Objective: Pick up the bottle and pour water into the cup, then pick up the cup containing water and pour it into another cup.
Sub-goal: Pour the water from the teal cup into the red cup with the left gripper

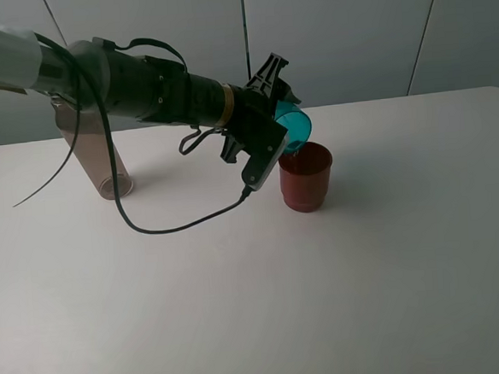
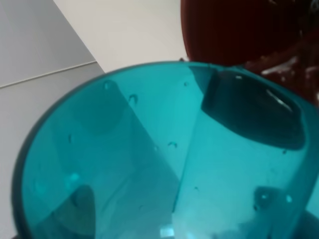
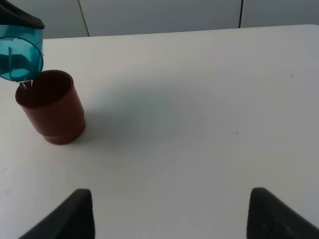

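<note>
My left gripper [image 1: 280,108] is shut on the teal cup [image 1: 297,126] and holds it tipped over the mouth of the red cup [image 1: 307,177], which stands upright on the table. In the right wrist view a thin stream of water runs from the teal cup [image 3: 20,57] into the red cup [image 3: 52,107]. The teal cup [image 2: 164,159] fills the left wrist view, with the red cup [image 2: 239,30] just beyond its rim. The clear bottle [image 1: 104,163] stands upright at the left, its top hidden behind my left arm. My right gripper [image 3: 169,219] is open and empty, well away from both cups.
The white table [image 1: 367,273] carries only the bottle and the red cup. A black cable [image 1: 175,228] from my left arm droops above the table in front of the bottle. Grey wall panels [image 1: 350,34] stand behind the table's far edge.
</note>
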Robot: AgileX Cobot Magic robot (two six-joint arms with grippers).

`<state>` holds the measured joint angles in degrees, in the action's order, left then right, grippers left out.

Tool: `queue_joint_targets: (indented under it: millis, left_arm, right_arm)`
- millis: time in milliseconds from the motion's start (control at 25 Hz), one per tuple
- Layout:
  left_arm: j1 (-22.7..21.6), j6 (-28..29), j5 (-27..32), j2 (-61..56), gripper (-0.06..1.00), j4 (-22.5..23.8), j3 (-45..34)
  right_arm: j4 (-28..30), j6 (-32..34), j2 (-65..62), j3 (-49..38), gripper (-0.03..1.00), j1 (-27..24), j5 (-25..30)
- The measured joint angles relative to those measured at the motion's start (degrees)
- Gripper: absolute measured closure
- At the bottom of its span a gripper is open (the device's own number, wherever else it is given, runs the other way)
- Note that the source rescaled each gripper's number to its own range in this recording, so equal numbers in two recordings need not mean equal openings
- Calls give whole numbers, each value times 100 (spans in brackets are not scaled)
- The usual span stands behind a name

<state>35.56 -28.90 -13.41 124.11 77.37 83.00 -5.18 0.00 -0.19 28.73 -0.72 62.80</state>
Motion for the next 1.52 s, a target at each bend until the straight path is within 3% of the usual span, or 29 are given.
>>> queue_joint_targets:
  millis: [520,760,800,880,1520]
  left_arm:
    - [0,-307,-144,0,78,-11,0]
    - [0,-318,-171,-36,78,-11,0]
    - [0,-318,-175,-47,78,-11,0]
    - [0,-318,-185,-58,78,-11,0]
    - [0,-570,-402,-139,78,-11,0]
  right_arm:
    - [0,0,0,0,97,0,0]
    - [0,0,0,0,82,0,0]
    - [0,0,0,0,85,0,0]
    - [0,0,0,0,82,0,0]
    - [0,-36,0,0,84,0,0]
